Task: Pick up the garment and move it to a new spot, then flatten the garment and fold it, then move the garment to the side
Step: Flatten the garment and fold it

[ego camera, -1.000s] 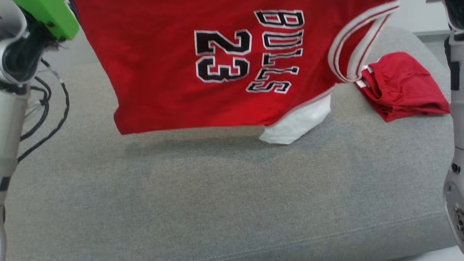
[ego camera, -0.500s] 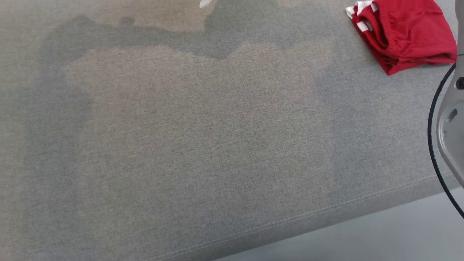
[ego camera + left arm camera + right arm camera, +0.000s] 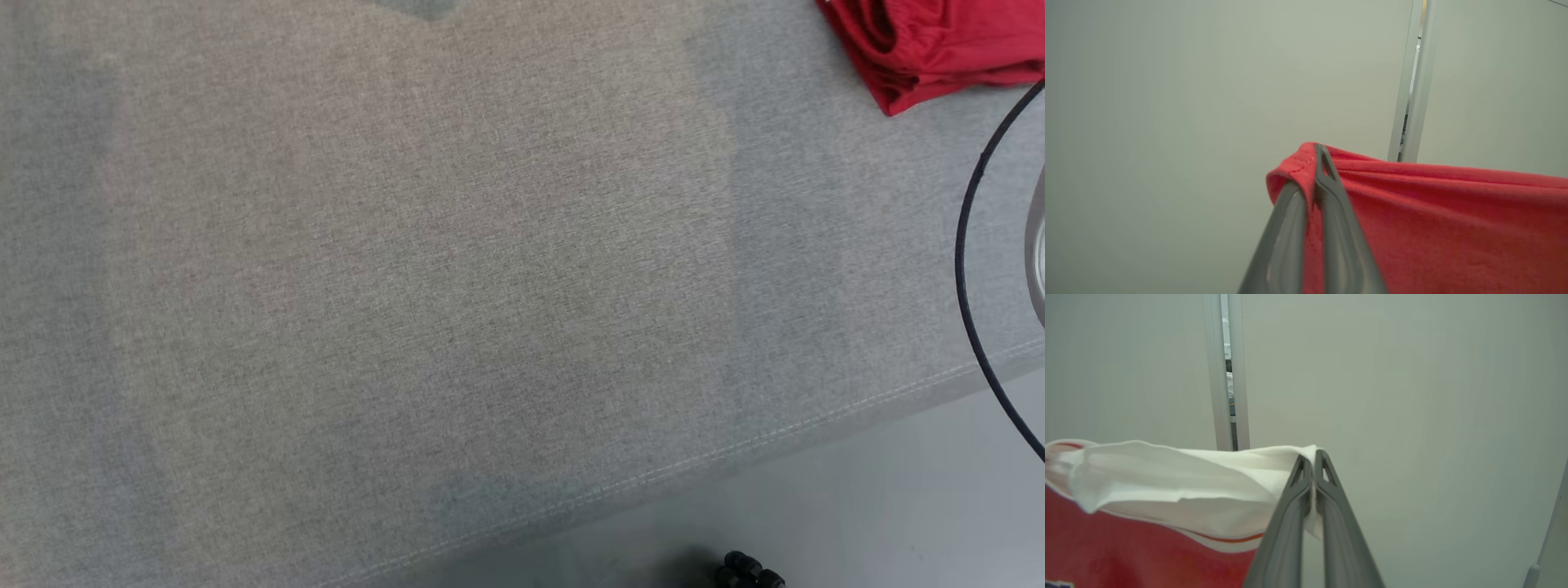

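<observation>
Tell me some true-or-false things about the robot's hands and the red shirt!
1. The left hand pinches the red jersey. True.
2. The right hand is open and holds nothing. False: it is shut on the jersey's white part.
3. The jersey lies flat on the grey couch. False: both hands hold it up by its edge.
4. Another red cloth lies on the couch, at the head view's top right. True.
</observation>
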Available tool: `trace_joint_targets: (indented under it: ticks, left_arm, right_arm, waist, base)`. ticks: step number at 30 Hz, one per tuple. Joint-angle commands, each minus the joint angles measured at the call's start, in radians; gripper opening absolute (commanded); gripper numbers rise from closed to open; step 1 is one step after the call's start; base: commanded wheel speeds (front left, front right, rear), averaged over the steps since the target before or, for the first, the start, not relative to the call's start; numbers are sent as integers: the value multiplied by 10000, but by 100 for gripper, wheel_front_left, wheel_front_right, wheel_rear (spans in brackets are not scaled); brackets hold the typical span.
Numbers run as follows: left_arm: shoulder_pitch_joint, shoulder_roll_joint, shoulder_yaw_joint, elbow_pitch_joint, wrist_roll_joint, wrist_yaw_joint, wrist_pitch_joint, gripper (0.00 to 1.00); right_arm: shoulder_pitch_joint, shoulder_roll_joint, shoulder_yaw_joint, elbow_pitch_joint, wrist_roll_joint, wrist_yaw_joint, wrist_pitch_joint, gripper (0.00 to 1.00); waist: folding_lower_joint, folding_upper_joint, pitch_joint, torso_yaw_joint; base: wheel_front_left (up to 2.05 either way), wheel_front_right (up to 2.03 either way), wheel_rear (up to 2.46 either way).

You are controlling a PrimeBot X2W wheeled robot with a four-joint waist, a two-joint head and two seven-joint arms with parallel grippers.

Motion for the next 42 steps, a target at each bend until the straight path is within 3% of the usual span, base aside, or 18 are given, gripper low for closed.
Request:
trace_joint_targets:
  ticks: [1,4,11,18,25,30,35,42]
  left_arm:
    - [-170,192,195,-16,36,119,-83,0]
    - [-204,188,692,-494,235,253,-91,0]
    - [932,-360,1732,-942,67,-225,-74,0]
    - [2641,-1327,1862,-747,-596,-1244,-64,0]
    - [5208,-1310,1547,-1235,-1471,-1557,235,0]
    - [7426,-1095,1350,-2704,-2335,-1576,308,0]
    - [9907,-876,1218,-4185,-2672,-1570,196,0]
    - [12872,-1031,565,-5455,-2201,-1437,78,0]
  right_arm:
    - [-129,-153,-115,5,2,-47,-88,0]
    - [-277,-169,-278,100,-52,-48,-145,0]
    - [292,-156,136,630,243,-47,-149,0]
    - [1423,-115,2014,1637,1177,-36,-33,0]
    - [3755,-123,3899,1212,3274,-35,439,0]
    - [5999,-873,5022,-960,5441,-35,1330,0]
    - [9115,-2450,5767,-4291,7314,-36,2189,0]
    - [13602,-3576,4923,-8408,8490,-33,3062,0]
  waist:
    - [-2,-1,169,119]
    - [-2,-1,335,262]
    - [-2,-1,403,720]
    - [-2,-1,-75,1309]
    - [-2,-1,-1186,1614]
    - [-2,-1,-1810,1777]
    - [-2,-1,-2316,1974]
    - [-2,-1,-2845,2192]
  base:
    - [0,0,0]
    - [0,0,0]
    - [0,0,0]
    - [0,0,0]
    - [0,0,0]
    - [0,0,0]
    - [0,0,0]
    - [0,0,0]
